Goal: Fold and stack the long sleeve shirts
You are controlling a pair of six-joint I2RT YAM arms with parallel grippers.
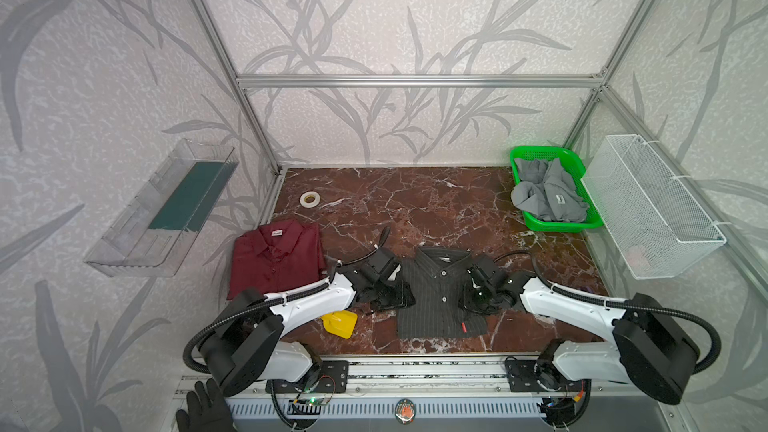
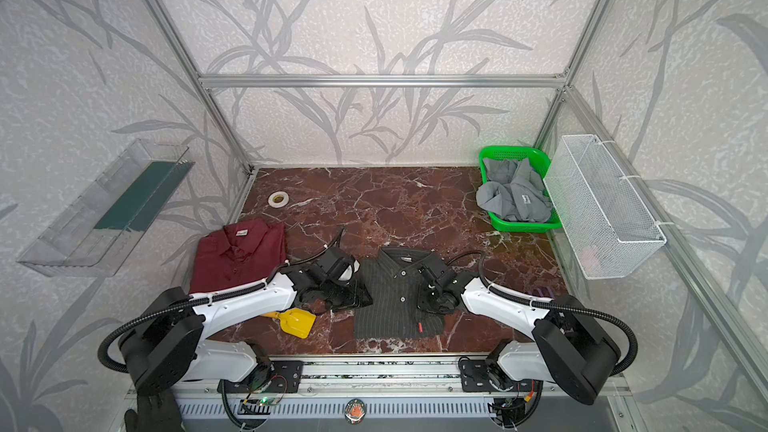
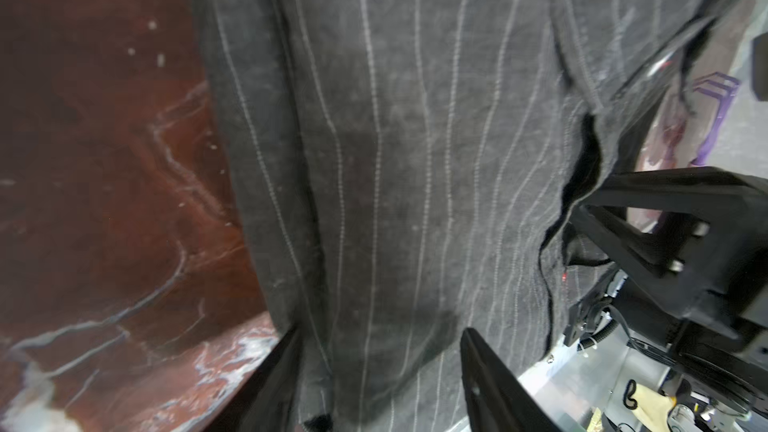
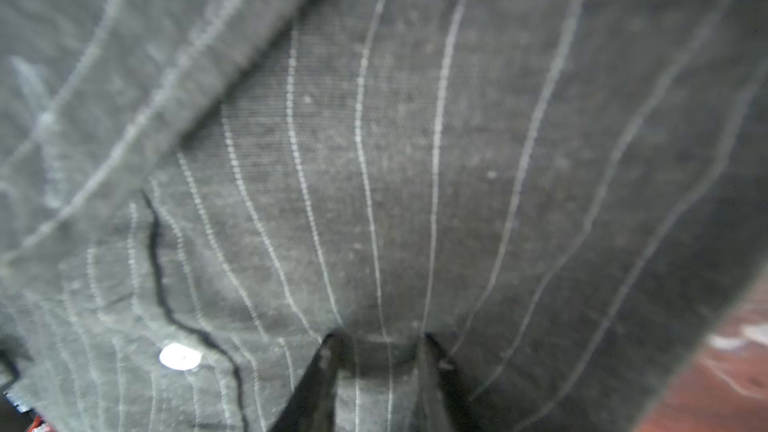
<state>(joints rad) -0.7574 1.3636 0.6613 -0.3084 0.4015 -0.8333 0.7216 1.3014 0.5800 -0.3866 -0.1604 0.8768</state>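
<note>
The dark pinstriped long sleeve shirt point(image 1: 436, 309) point(image 2: 392, 309) lies folded, collar away from me, at the table's front middle. My left gripper point(image 1: 392, 299) point(image 3: 380, 336) is at its left edge, jaws open, with striped cloth point(image 3: 395, 139) spread flat between them. At the shirt's right side, my right gripper point(image 1: 473, 299) point(image 4: 380, 340) digs its tips into the cloth point(image 4: 395, 160), jaws partly open with some of it between them. The maroon shirt point(image 1: 276, 259) point(image 2: 241, 257) lies folded at the left. The light grey shirt point(image 1: 548, 197) is crumpled in a green basket point(image 1: 536, 153).
A tape roll point(image 1: 309, 199) lies at the back left of the marble table point(image 1: 415, 209). A yellow plastic piece point(image 1: 340, 323) sits under my left arm. A white wire basket point(image 1: 652, 205) hangs on the right wall, a clear shelf point(image 1: 166, 205) on the left. A gloved hand point(image 1: 203, 409) shows at the front.
</note>
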